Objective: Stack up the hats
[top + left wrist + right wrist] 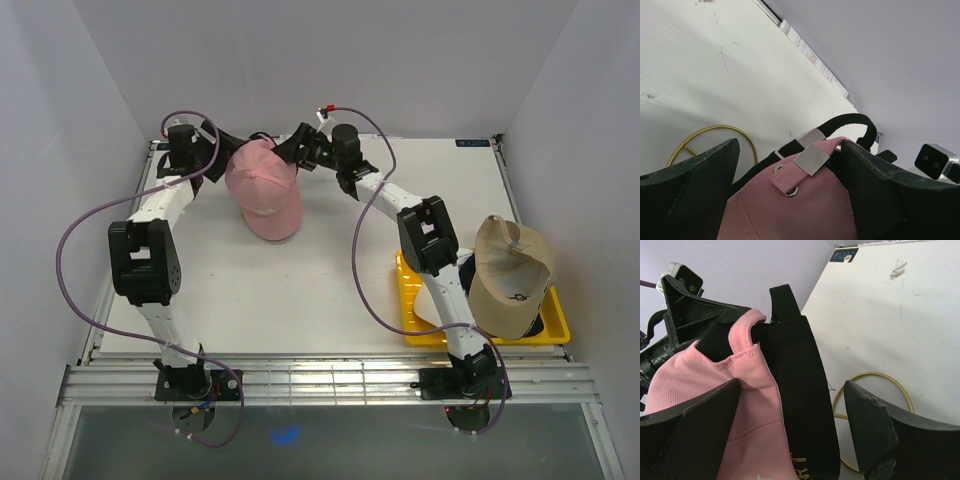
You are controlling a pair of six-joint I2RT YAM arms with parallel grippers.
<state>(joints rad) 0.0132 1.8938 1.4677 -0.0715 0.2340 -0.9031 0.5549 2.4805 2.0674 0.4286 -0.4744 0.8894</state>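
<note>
The pink cap [265, 195] sits over a black cap [800, 390] on the gold wire stand [715, 126] at the far middle of the table [300, 290] — the left claw [790, 150] and right claw [792, 385] both spread wide, straddling its rear from opposite sides. A tan cap [510, 275] lies on the yellow tray [555, 325], well apart.

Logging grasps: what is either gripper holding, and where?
Right gripper open, holding nothing; left gripper straddles the back strap of the pink cap, grip unclear.

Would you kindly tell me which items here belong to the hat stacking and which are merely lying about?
Part of the job: pink cap, black cap beneath it, tan cap, gold wire stand.
Just lying about: yellow tray.
</note>
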